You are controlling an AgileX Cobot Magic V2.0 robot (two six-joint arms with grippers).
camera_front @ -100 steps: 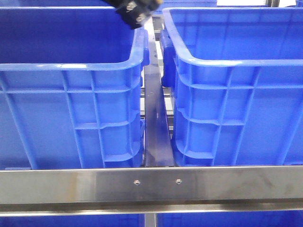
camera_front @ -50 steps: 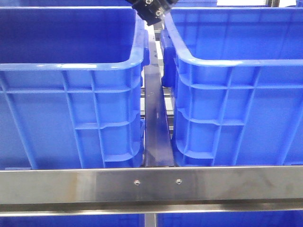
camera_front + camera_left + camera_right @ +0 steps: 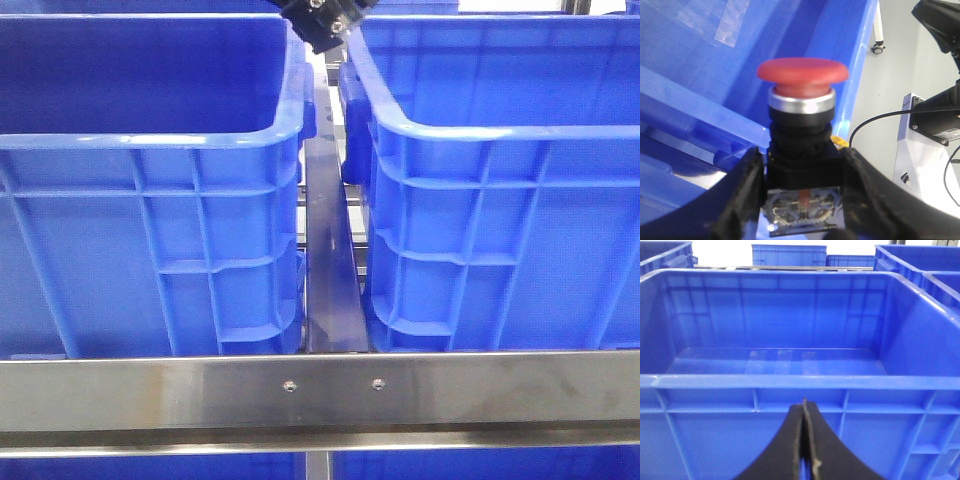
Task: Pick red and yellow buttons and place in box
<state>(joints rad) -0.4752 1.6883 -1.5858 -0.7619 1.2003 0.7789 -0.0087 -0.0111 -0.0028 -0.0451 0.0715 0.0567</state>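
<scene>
My left gripper point(image 3: 802, 161) is shut on the black body of the red button point(image 3: 802, 75), a dark red domed cap on a silver collar, held upright beside a blue crate wall point(image 3: 740, 75). In the front view this gripper point(image 3: 322, 24) hangs at the top, over the gap between the left box point(image 3: 150, 140) and the right box point(image 3: 480, 131). A small yellow bit point(image 3: 839, 142) shows behind the button body; I cannot tell what it is. My right gripper point(image 3: 803, 412) is shut and empty, in front of a blue crate's rim point(image 3: 790, 381).
A steel rail point(image 3: 320, 395) crosses the front, and a metal bar point(image 3: 328, 260) runs between the two crates. More blue crates point(image 3: 788, 254) stand behind. A black device with a cable on a white stand point(image 3: 935, 125) is beside the left gripper.
The left gripper has moved right, from over the left crate's far right corner to over the gap between the crates. In the last half second it hardly moved.
</scene>
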